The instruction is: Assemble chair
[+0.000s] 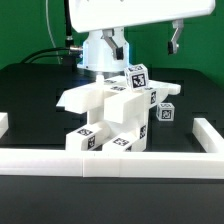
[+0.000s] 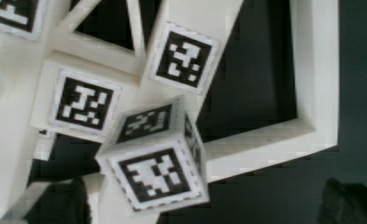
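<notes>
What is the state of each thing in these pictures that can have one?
chair parts: joined together on the table, not yet a finished chair.
small tagged block: at the chair's edge on the exterior view's right, tag facing the camera.
gripper: raised above the table; open.

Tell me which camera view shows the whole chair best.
The exterior view: the chair appears whole there, lying tipped over inside the low border wall. The wrist view shows only a few tagged pieces close up, cut by the picture's edges.
</notes>
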Action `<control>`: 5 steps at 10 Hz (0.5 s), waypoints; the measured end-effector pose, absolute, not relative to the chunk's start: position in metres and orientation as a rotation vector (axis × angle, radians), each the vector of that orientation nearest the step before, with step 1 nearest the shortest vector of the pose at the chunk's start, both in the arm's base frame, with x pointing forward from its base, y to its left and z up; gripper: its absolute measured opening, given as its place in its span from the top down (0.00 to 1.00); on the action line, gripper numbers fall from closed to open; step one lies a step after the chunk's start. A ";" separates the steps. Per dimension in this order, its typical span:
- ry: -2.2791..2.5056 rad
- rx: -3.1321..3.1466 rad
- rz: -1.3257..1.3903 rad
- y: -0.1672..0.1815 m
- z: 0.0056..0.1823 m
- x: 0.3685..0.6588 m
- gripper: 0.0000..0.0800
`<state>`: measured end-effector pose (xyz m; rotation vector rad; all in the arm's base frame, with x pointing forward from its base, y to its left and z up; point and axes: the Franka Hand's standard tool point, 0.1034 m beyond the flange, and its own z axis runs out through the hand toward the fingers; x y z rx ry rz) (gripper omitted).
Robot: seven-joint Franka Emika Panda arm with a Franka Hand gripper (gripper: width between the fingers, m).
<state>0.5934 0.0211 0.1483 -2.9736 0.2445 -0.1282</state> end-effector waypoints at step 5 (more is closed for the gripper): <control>0.178 -3.015 -0.169 0.009 0.130 0.596 0.19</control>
